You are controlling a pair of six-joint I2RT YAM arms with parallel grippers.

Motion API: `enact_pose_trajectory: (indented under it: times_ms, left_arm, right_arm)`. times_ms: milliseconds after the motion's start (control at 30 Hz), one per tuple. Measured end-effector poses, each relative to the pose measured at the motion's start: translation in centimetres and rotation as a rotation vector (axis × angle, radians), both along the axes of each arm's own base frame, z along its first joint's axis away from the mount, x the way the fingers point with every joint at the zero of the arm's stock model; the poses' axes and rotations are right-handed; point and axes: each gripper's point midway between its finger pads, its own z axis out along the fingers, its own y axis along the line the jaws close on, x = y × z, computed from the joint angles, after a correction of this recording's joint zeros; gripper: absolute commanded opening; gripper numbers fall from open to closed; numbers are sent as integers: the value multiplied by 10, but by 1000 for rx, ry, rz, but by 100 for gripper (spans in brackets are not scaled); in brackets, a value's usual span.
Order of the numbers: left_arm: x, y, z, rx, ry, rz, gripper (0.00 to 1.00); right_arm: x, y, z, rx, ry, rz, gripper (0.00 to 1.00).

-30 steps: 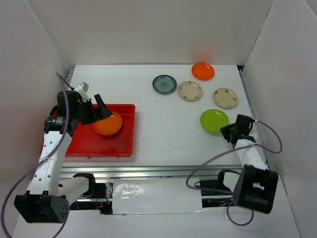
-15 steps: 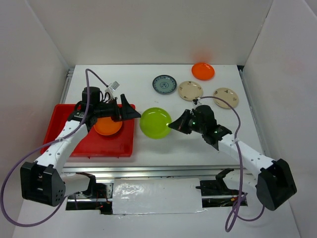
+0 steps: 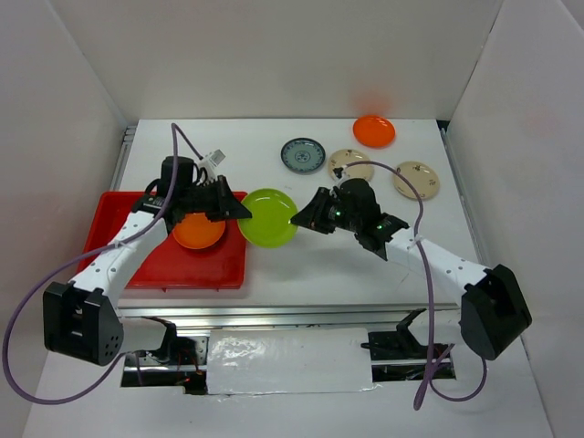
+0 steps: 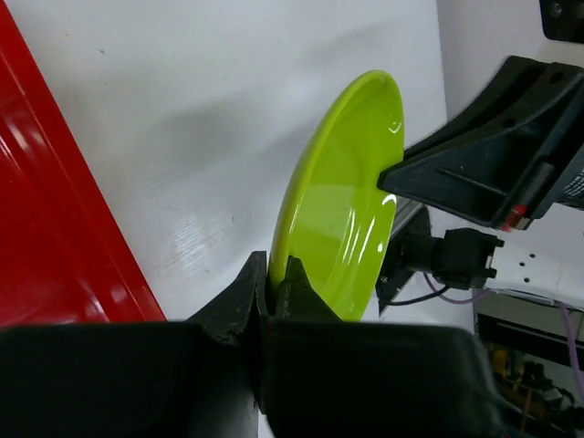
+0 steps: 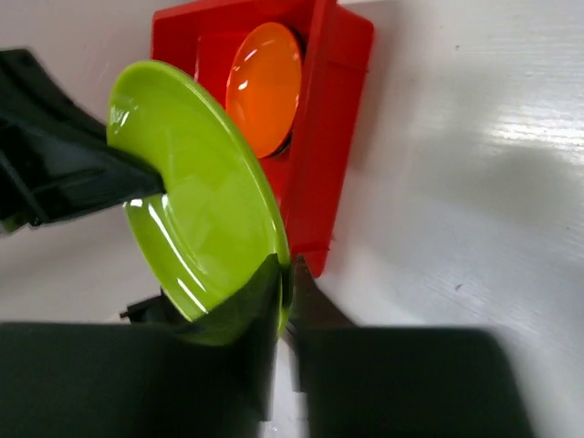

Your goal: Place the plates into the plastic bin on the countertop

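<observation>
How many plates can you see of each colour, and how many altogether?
Orange round plates: 2
Lime green round plate: 1
Blue-grey patterned round plate: 1
Cream floral round plates: 2
Total: 6 plates

Stretched inward toward each other, the left gripper and right gripper each clamp opposite rims of one glossy lime-green round plate.

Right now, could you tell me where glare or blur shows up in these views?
Top view: sharp, glare on the shiny front strip. Left wrist view: white highlights on the green plate, left gripper dark and soft. Right wrist view: glossy streaks on the orange plate, right gripper blurred.
</observation>
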Motion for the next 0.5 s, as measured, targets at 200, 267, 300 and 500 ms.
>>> enact_pose_trajectory:
  times_ms: [200, 267, 300, 500]
  left_arm:
    - [16, 24, -6, 135, 23, 163, 0]
    - [30, 61, -15, 213, 63, 344, 0]
    - [35, 85, -20, 241, 84, 443, 0]
    - [39, 194, -67, 319, 247, 844, 0]
  right_arm:
    - [12, -1, -2, 2, 11, -29, 100]
    - [22, -11, 0, 3, 10, -86, 100]
    - [28, -18, 1, 2, 7, -116, 100]
    - [35, -43, -11, -22, 17, -198, 100]
